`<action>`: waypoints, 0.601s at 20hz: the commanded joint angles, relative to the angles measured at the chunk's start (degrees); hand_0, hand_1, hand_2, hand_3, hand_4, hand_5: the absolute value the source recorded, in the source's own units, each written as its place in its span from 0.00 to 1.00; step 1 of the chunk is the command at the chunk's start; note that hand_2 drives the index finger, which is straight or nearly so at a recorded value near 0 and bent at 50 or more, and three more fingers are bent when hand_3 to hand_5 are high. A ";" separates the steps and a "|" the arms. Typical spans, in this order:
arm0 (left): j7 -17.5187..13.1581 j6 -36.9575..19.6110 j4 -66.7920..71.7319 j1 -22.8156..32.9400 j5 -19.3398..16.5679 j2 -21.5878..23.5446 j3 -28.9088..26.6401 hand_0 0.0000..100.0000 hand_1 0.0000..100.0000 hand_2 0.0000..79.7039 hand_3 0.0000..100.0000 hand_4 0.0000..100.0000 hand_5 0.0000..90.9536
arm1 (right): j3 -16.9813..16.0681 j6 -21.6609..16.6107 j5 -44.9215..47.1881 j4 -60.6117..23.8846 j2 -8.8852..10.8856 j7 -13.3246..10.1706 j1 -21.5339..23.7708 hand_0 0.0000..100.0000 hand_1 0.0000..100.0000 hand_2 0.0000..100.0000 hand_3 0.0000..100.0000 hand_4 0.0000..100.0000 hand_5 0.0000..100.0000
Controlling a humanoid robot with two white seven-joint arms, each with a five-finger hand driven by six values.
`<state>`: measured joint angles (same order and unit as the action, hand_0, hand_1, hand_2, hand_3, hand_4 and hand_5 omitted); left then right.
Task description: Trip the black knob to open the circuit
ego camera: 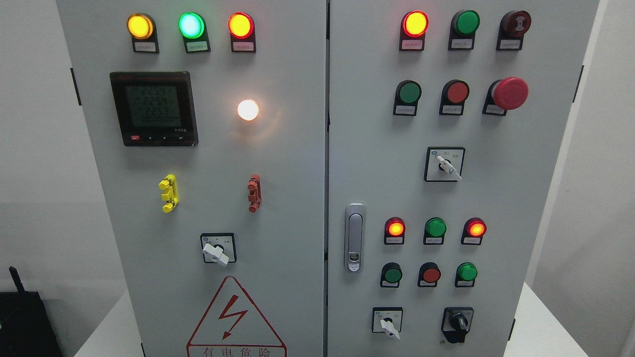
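- Grey cabinet (pixel 297 198): two doors, fitted with lamps, buttons, switches.
- Black knob (pixel 458 323): mounted lower right of the door handle (pixel 354 238); long axis upright, slightly tilted.
- Hands: none seen; state cannot be told.

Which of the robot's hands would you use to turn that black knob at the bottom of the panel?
Probably the right. Neither hand shows in the picture yet, but the black knob sits low on the right door, the side the right arm comes in from.
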<state>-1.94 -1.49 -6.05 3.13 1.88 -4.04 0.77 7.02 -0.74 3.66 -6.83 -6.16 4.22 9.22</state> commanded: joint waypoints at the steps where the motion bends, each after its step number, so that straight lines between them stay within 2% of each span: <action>1: 0.01 -0.18 -0.01 -0.14 0.14 -0.09 -0.07 0.12 0.39 0.00 0.00 0.00 0.00 | -0.60 -0.66 0.03 -2.03 -0.26 0.27 0.36 0.00 0.17 0.00 0.00 0.00 0.00; 9: 0.01 -0.18 -0.01 -0.23 0.14 -0.09 -0.07 0.12 0.39 0.00 0.00 0.00 0.00 | -5.26 -0.93 -0.23 -8.72 -0.43 0.27 1.50 0.00 0.17 0.00 0.00 0.00 0.00; 12: 0.01 -0.18 -0.01 -0.14 0.14 -0.09 -0.07 0.12 0.39 0.00 0.00 0.00 0.00 | -5.62 -3.91 -0.23 -9.87 -0.43 0.00 2.03 0.00 0.17 0.00 0.00 0.00 0.00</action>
<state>-1.94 -1.49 -6.06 3.13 1.88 -4.04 0.77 1.81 -3.44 3.57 -15.63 -6.37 4.34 10.89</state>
